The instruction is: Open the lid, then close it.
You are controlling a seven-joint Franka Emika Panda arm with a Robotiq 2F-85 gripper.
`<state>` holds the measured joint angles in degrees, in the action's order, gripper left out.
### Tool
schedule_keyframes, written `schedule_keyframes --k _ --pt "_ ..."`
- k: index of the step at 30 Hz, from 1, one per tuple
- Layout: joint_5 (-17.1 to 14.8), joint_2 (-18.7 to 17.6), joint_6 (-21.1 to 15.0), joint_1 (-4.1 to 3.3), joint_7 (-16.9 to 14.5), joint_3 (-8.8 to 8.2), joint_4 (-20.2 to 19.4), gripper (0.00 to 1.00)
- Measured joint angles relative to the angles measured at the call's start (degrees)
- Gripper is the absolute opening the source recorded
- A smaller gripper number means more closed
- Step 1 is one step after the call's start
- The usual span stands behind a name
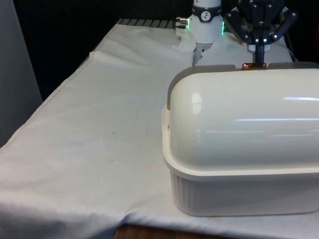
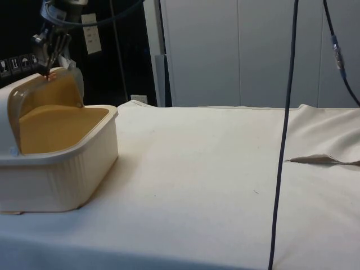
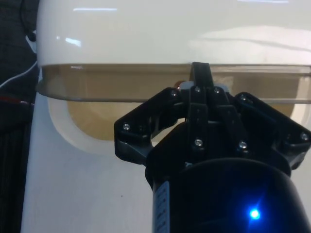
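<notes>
Cream bread box (image 1: 239, 189) sits at a table (image 2: 214, 169) corner, at the front view's right edge, its translucent roll lid (image 2: 53, 90) raised, tan inside showing in the side view. Black gripper (image 1: 259, 59) is at the lid's top edge, fingers pinched shut on its lip. White cloth (image 1: 99, 129) around the box lies bare.

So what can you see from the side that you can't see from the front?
Only the side view shows the bread box's open mouth and tan inside, with the lid rolled up, and a black cable hanging over the cloth.

Only the front view shows the box's smooth cream back and the arm's white base behind it.

Both show the gripper at the lid's raised edge, and the white cloth.
</notes>
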<state>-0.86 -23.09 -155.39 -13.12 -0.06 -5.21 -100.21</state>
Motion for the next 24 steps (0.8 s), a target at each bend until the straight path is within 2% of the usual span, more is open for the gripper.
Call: schedule_keyframes --k 24 --pt "0.06 3.5 10.83 -0.11 -0.06 0.11 -3.78 0.0"
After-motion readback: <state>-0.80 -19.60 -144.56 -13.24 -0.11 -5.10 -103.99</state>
